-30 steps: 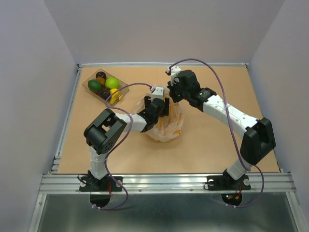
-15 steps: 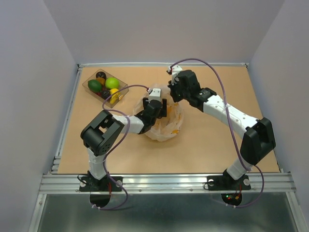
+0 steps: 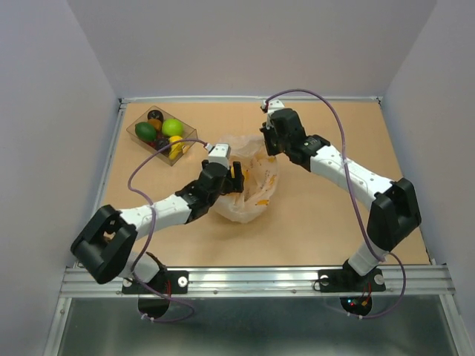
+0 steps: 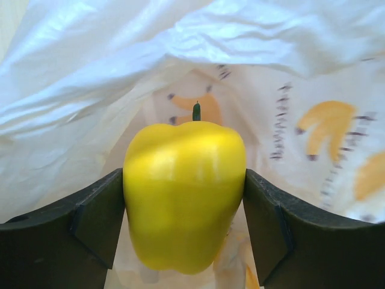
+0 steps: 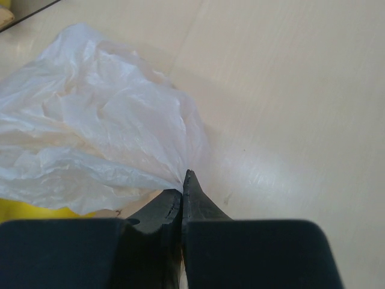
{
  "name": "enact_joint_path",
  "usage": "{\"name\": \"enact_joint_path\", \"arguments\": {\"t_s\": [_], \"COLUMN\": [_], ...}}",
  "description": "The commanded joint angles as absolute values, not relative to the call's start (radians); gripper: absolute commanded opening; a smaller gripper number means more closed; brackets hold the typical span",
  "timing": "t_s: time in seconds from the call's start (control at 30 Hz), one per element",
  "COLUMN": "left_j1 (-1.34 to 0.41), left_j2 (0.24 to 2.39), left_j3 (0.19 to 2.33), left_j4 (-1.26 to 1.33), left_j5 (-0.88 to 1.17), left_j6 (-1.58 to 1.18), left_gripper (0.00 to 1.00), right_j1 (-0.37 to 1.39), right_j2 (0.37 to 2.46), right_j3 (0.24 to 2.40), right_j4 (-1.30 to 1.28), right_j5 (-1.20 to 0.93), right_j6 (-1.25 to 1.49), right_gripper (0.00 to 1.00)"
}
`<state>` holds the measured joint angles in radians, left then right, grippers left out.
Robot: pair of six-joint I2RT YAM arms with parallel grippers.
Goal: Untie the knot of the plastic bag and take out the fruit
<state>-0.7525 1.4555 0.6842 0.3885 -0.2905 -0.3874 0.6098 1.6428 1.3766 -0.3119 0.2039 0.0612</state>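
Note:
The plastic bag (image 3: 252,191) lies crumpled mid-table with its mouth open; no knot shows. My left gripper (image 3: 236,176) is at the bag's left side, shut on a yellow pepper-shaped fruit (image 4: 183,180), with the bag's printed inside (image 4: 313,78) behind it. My right gripper (image 3: 268,147) is at the bag's far right edge, shut on a pinch of the bag's thin plastic (image 5: 120,138); its fingertips (image 5: 187,183) meet there. Other fruit lies in the clear tray: a bright green round one (image 3: 172,127), a dark green oval (image 3: 146,132) and a yellow one (image 3: 175,145).
The clear tray (image 3: 188,139) stands at the far left, with a black round piece (image 3: 154,115) in it. The table's metal rail (image 3: 104,178) runs along the near edge. Grey walls close the back and both sides.
My left arm has stretched out low to the left and drawn its gripper back toward the left from inside the bag. The bag has shifted and spread. The right gripper has kept its hold.

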Motion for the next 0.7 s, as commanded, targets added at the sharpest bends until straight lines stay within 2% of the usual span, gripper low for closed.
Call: {"name": "enact_joint_path", "arguments": {"t_s": [0.0,0.2,0.43,0.67], "left_j1": [-0.759,-0.749,-0.667,-0.493], "left_j2": [1.295,1.122,1.126,1.153], "left_j3": [0.654,0.712,0.756,0.883], "left_j4": [0.387,0.374,0.449,0.411], "left_j5": [-0.212,-0.195,-0.186,-0.264], "left_j6": [-0.382,-0.397,-0.501,-0.542], "left_gripper": [0.00,0.00,0.00,0.00], "right_j1": [0.611,0.612,0.629,0.629], "right_j2": [1.660,1.666,1.628,1.519], "right_j3": [1.405,1.350,1.261,1.152], "right_j4": [-0.287,-0.282,-0.270,-0.275], "right_j5": [0.236,0.222,0.178,0.348], "right_j6": [0.100,0.121,0.167,0.218], "right_gripper": [0.00,0.00,0.00,0.00]}}
